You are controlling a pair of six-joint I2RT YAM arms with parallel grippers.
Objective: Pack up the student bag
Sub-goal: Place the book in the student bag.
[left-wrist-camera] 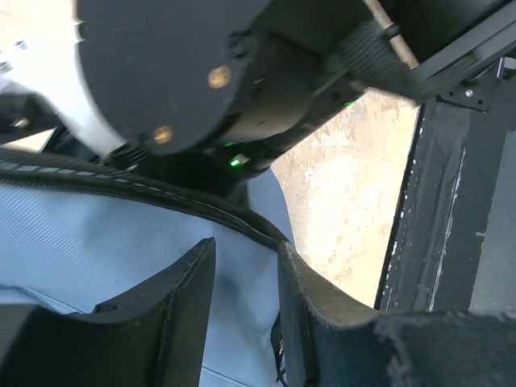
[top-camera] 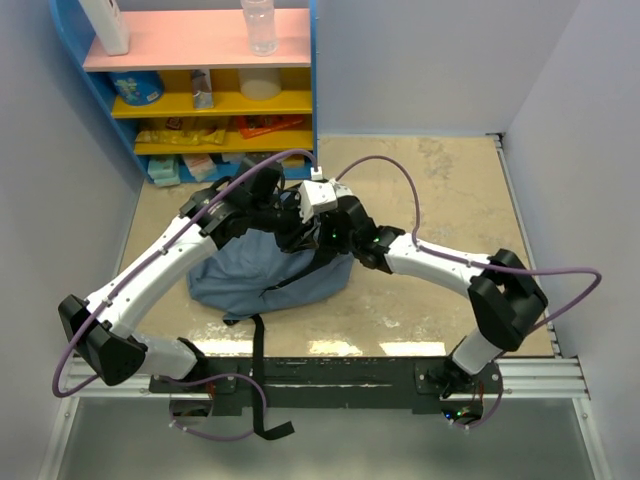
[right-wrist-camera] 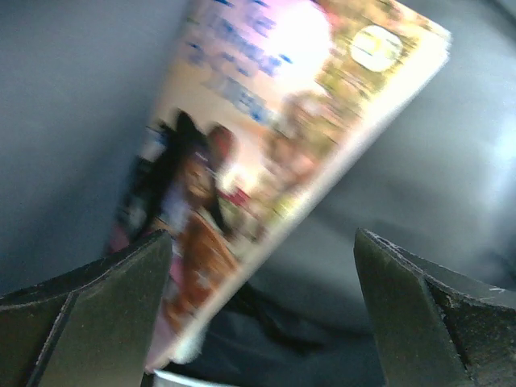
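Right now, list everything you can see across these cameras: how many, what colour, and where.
student bag: one, slate-blue, centre-left on the table.
flat printed item: one, multicoloured, inside the bag.
table: one, beige.
shelf unit: one, blue with pink and yellow shelves, far left.
clear bottle: one, pink shelf.
white container: one, pink shelf, left end.
blue tub: one, upper yellow shelf.
snack packets: several, mixed colours, lower yellow shelf.
cables: two, purple, along the arms.
left end effector: one, black, bag fabric between its fingers.
right end effector: one, black, open, the printed item beyond its fingertips.
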